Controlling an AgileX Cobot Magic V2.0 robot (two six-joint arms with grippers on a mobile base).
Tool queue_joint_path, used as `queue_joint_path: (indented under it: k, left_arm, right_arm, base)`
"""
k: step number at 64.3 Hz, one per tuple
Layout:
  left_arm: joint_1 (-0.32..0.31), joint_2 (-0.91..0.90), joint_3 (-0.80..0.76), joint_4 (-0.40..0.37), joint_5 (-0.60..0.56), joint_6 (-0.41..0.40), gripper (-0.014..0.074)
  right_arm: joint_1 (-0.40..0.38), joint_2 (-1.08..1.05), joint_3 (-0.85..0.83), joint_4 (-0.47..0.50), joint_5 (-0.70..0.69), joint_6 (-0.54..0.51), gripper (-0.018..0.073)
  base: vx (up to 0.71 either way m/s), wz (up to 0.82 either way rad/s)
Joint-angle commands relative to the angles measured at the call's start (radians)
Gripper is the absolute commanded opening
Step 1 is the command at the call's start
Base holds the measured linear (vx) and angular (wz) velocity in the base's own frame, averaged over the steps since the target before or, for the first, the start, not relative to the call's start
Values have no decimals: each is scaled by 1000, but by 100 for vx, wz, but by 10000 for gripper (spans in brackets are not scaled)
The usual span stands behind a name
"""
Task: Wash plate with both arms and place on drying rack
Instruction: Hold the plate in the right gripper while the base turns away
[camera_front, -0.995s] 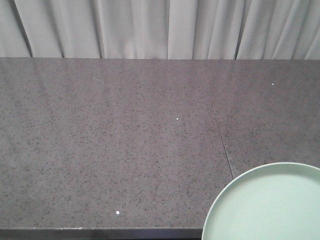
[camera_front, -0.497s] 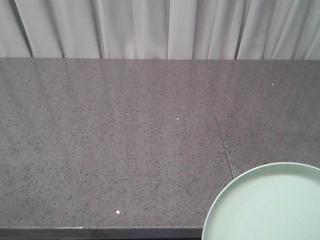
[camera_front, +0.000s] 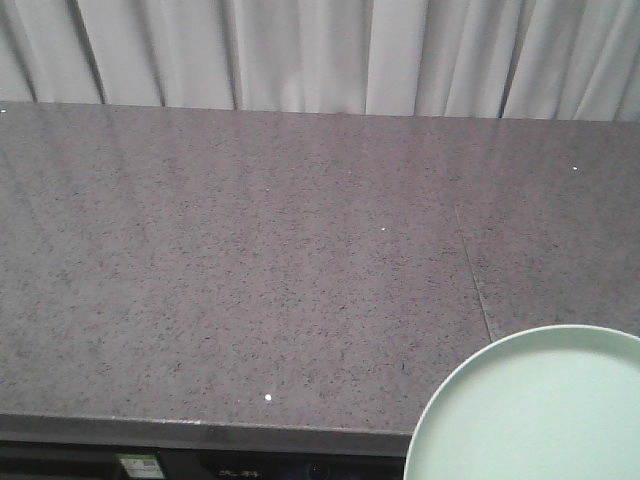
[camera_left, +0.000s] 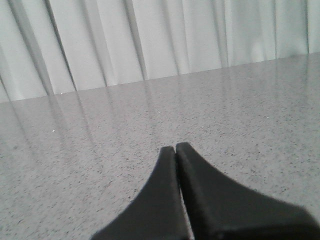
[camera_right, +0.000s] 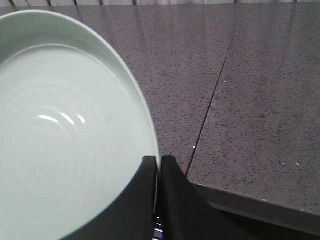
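Over speckled grey counter (camera_front: 250, 280), curtain (camera_front: 300, 50) behind; right pincer (camera_right: 159, 159) clamps plate (camera_right: 65, 130) rim; left pincer (camera_left: 175, 148) closed, empty

My left gripper (camera_left: 175, 148) has its two black fingers pressed flat against each other, tips meeting in a thin seam and pointing straight ahead. My right gripper (camera_right: 159, 160) is pinched onto the rim of the plate (camera_right: 65, 140). One finger lies over the plate's inner face and the other sits just outside its edge.
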Motion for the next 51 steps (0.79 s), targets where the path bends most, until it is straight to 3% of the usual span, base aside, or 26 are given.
queue_joint_path:
  k: [1, 24, 51]
  left_arm:
    - [-7, -13, -28, -3, -76, -9, -6]
    - [-7, -13, -28, -3, -76, -9, -6]
    - [-7, -13, -28, -3, -76, -9, -6]
  right_arm:
    - [-6, 21, -23, 3, -75, 0, -1]
    - [-6, 21, -23, 3, -75, 0, -1]
    - [-6, 21, -23, 3, -75, 0, -1]
  base:
    - [-10, 22]
    - [-10, 36]
    - [-15, 58]
